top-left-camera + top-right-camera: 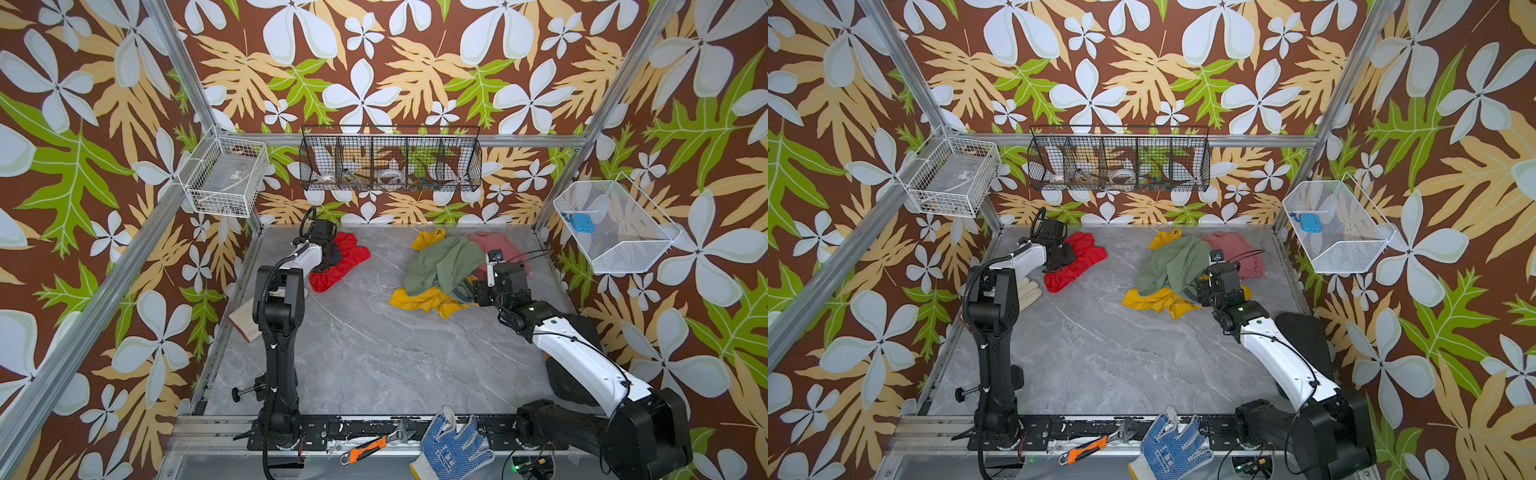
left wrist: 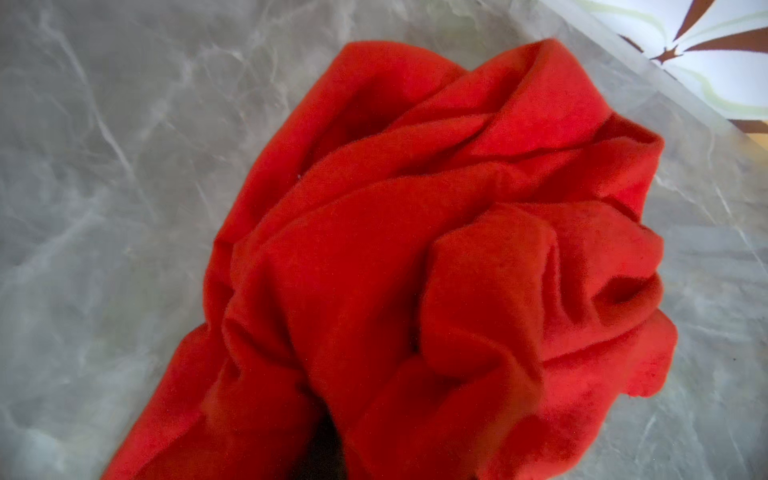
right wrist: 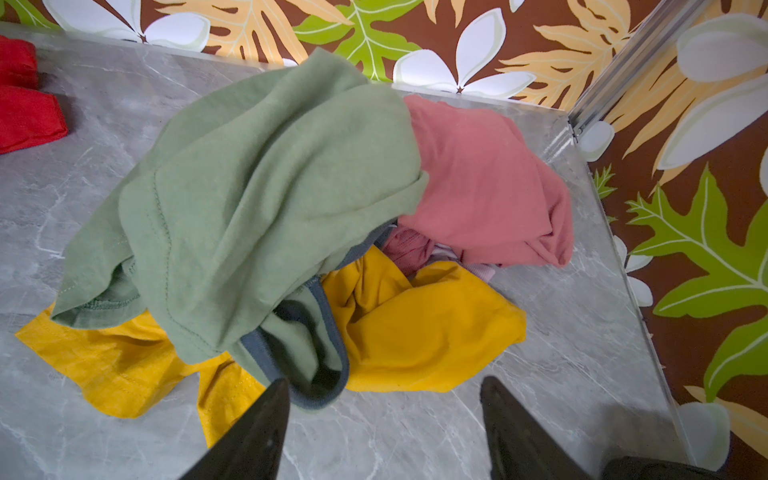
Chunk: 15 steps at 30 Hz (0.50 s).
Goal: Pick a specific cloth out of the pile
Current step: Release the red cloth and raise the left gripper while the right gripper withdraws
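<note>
On the grey table (image 1: 374, 357), the pile (image 1: 440, 262) (green, pink, mustard) sits at one o'clock. The cloth (image 1: 353, 255) lies apart at eleven o'clock, its folds pinched in the left gripper (image 1: 332, 254). The right gripper (image 3: 384, 382) hovers at the pile's four o'clock edge, fingers spread.

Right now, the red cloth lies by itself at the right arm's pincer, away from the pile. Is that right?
Not quite: the red cloth is at the left pincer, not the right one, as both top views show. It does lie by itself, away from the pile; the right pincer stands open beside that pile.
</note>
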Motion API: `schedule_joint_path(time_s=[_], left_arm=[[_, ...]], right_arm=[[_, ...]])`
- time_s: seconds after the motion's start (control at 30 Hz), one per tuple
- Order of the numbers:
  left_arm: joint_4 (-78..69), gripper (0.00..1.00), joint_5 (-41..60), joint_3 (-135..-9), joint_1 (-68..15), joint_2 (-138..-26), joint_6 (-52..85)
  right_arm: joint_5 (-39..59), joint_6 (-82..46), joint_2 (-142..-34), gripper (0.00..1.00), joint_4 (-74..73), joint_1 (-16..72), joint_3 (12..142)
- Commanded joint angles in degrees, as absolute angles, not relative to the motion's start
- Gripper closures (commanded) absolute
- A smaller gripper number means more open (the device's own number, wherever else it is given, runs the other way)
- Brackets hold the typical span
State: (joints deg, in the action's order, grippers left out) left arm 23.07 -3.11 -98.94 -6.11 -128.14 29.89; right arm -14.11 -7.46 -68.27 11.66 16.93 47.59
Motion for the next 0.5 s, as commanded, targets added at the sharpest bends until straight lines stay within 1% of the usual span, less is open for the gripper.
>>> schedule_joint_path(time_s=[0.0, 0.13, 0.17, 0.37, 0.47], left_arm=[[23.43, 1.00, -0.80, -98.09, -6.15, -128.17, 29.04], [22.40, 1.00, -1.01, -95.17, -6.16, -126.53, 29.09], [22.01, 0.98, -0.97, -94.33, -6.15, -125.90, 29.21], [20.39, 0.60, -0.89, -90.72, -6.19, -122.77, 30.14], [20.15, 0.47, -0.56, -89.43, -6.24, -121.23, 30.69]], right_arm=[[-15.06, -8.26, -68.20, 0.27, 11.29, 16.96, 47.81], [-15.21, -7.31, -66.23, 0.27, 10.67, 16.90, 47.07], [-15.05, -7.00, -65.57, 0.26, 10.24, 16.91, 46.54], [-14.37, -5.46, -63.16, 0.24, 8.40, 16.83, 44.14], [-14.29, -4.47, -62.14, 0.24, 7.34, 16.79, 43.50]])
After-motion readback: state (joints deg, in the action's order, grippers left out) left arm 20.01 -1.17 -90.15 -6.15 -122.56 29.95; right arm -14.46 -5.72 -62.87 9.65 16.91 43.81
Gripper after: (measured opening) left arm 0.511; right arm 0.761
